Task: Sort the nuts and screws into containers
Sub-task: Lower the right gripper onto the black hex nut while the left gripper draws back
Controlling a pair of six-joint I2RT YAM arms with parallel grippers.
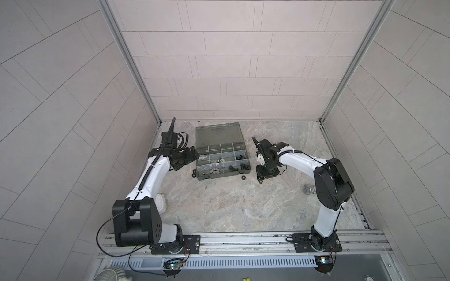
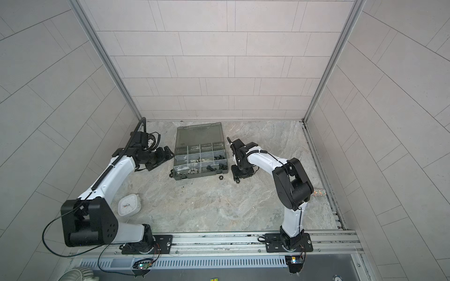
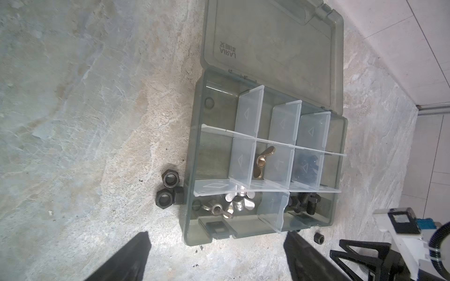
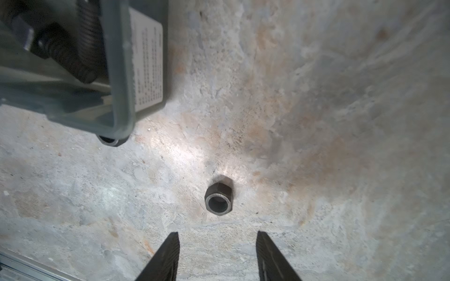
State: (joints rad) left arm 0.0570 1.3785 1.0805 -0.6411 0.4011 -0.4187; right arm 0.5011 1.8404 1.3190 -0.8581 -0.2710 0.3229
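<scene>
Nut (image 4: 218, 201) lies loose, second nut (image 4: 112, 141) half-hidden under case (image 4: 121, 73); left tool (image 3: 216, 234), right tool (image 4: 218, 233) spread.

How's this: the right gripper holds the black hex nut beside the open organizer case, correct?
No. The right wrist view shows the black hex nut lying free on the table beside the open organizer case; the right gripper is open and empty.

The stone-patterned desk (image 1: 231, 209) carries an open grey case (image 1: 217, 136) near its far edge, loose black nuts (image 4: 220, 187) just beside it, a white clock (image 2: 129, 205) at the left edge, and a microphone (image 1: 308, 189) at the right.
</scene>
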